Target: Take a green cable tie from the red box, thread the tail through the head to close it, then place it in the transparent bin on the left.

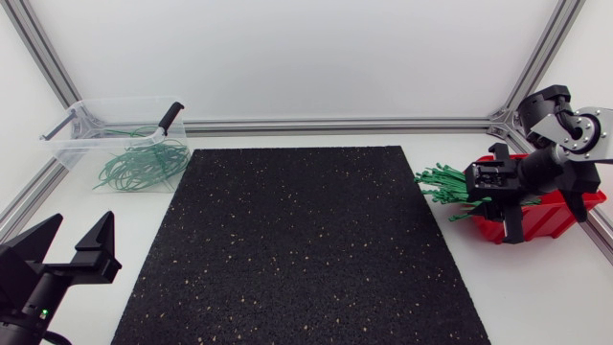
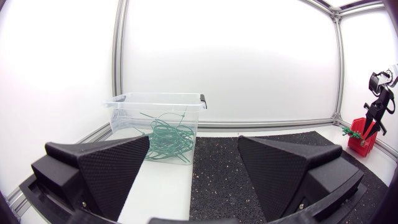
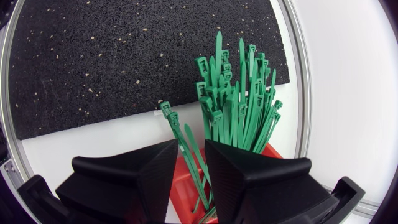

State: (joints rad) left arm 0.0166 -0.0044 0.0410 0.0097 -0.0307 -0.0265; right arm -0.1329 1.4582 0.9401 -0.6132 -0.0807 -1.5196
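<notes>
At the near left corner of the table (image 1: 536,287), just off the black mat (image 1: 297,249): left gripper (image 1: 79,225), released, wedge fingers spread wide with nothing between them. Faces, in its own wrist view, along the mat's left side toward the transparent bin (image 2: 155,99) ahead of the left gripper (image 2: 193,146). In that bin (image 1: 86,120), at the far left corner: a loose tangle of looped ties (image 1: 144,163), green, heaped against the wall nearest the mat (image 2: 168,137); a black clip handle (image 1: 170,115) on the rim. At the right edge, beside the mat: red box (image 1: 551,216), with green cable ties (image 1: 445,187) fanning out of it toward the mat, heads outward, tips just short of the mat's edge. Directly above the box, pointing down into it: right gripper (image 1: 510,220). From the right wrist view, right gripper (image 3: 191,149) not clenched, fingers drawn close yet parted by a slim gap, red box (image 3: 272,153) showing through. Running through that gap: two ties (image 3: 177,124), heads sticking out ahead of the fingertips, apart from the main sheaf (image 3: 239,99) beside them. Contact of either finger with them: cannot be made out. Seen from the left wrist view, far across the table: red box (image 2: 359,140) with the right gripper (image 2: 372,121) hanging over it.
</notes>
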